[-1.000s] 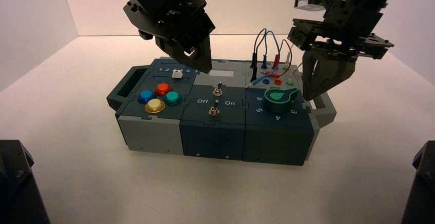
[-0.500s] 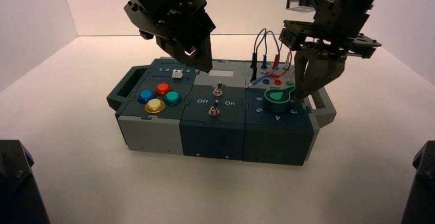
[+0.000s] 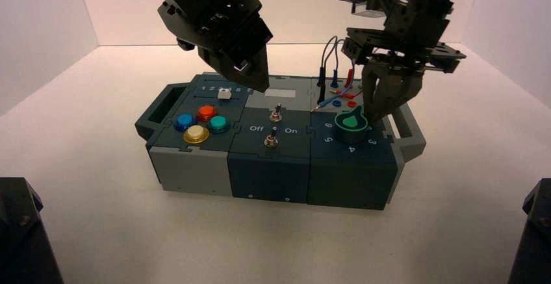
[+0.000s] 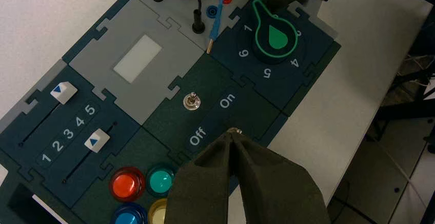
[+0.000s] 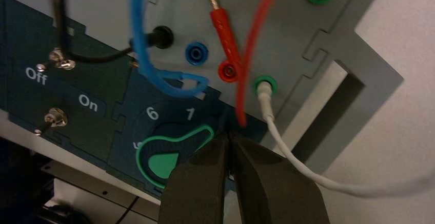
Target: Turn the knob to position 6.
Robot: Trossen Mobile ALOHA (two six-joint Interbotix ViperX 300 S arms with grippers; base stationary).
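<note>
The knob sits on the box's right front section, dark teal with a green teardrop top. Its pointer tip lies just short of the white digit 1. Position 6 is the neighbouring digit, also seen in the left wrist view as the 6. My right gripper is shut, its tips right beside the pointer's tip. My left gripper hangs shut above the box's back left, holding nothing; in its own view its tips cover a toggle switch.
Black, blue, red and white wires plug into sockets behind the knob, close to the right gripper. Two toggle switches stand mid-box by Off and On. Coloured push buttons and sliders are on the left part.
The right gripper has swung left and down against the knob's pointer. The pointer has turned from aiming right towards the back of the box. The left arm has not moved.
</note>
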